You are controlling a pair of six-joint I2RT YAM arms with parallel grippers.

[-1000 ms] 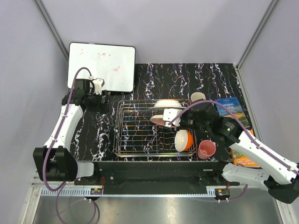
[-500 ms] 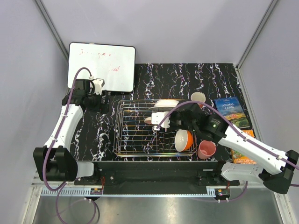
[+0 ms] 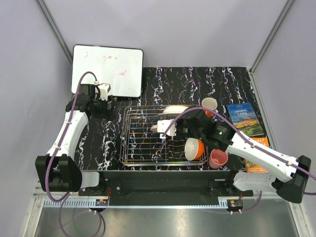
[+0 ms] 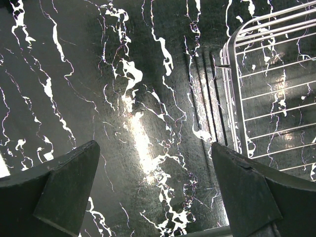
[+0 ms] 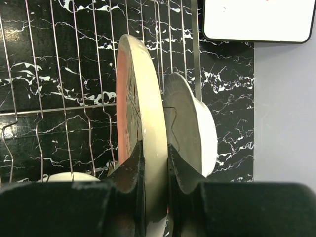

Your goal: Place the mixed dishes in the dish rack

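Observation:
The silver wire dish rack [image 3: 140,143] lies mid-table. A white plate [image 3: 176,108] stands on edge at its back right; in the right wrist view it [image 5: 195,123] sits just behind the held plate. My right gripper [image 3: 167,129] is shut on the pink-cream plate [image 3: 157,127], held edge-up [image 5: 145,113] over the rack wires [image 5: 59,98], jaws [image 5: 154,163] clamped on its rim. The white-inside orange bowl [image 3: 194,148] sits at the rack's right end. The pink cup [image 3: 217,158] and orange mug [image 3: 209,103] stand outside it. My left gripper [image 3: 106,104] is open and empty [image 4: 155,197]. No pale green bowl shows.
A whiteboard [image 3: 107,70] lies at the back left, close to the left gripper. Colourful books [image 3: 244,117] lie at the right edge of the black marbled table [image 3: 197,81]. The rack's left corner [image 4: 237,74] shows in the left wrist view.
My right arm has carried the pink-cream plate leftward over the rack and turned it more on edge beside the white plate. The left arm has not moved.

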